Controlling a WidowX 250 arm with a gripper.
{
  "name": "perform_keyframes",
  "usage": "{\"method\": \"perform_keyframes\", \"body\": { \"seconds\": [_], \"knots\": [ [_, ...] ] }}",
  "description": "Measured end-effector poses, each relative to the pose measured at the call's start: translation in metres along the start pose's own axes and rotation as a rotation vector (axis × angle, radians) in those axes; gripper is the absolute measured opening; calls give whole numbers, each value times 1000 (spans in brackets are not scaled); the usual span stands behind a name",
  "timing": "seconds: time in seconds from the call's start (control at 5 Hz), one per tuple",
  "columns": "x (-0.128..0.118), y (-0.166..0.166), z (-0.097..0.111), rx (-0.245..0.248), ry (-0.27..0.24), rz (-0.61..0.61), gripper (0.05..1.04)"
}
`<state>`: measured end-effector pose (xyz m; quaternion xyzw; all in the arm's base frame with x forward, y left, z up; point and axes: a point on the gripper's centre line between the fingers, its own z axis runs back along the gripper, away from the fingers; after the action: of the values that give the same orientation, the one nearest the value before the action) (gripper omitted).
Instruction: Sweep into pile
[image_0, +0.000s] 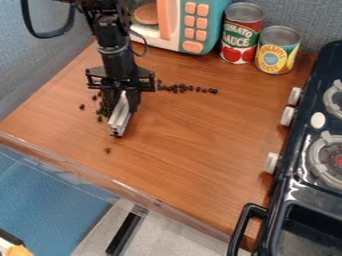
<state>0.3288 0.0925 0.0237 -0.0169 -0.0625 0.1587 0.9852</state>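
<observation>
The gripper (122, 99) hangs low over the upper left of the wooden counter, shut on a pale, narrow sweeping tool (120, 116). The tool slants down toward the counter's front-left edge, its lower end close to the wood. Small dark beans (194, 89) form a loose line to the right of the gripper. More beans (100, 112) lie scattered along the tool's left side, partly hidden behind the gripper, and a single bean (107, 150) sits apart below the tool's end.
A toy microwave (194, 25) stands behind the gripper, with a red can (241, 35) and a yellow can (276, 52) to its right. The black toy stove (294, 180) borders the right side, its knobs jutting over the wood. A clear rim (127, 192) edges the counter's front.
</observation>
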Motion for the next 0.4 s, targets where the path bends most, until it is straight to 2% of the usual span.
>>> {"method": "perform_keyframes", "body": {
  "seconds": [0.2,0.4],
  "knots": [
    [1,-3,3,-17,-8,-6,378],
    [1,-26,14,-55,-36,-57,378]
  ]
}}
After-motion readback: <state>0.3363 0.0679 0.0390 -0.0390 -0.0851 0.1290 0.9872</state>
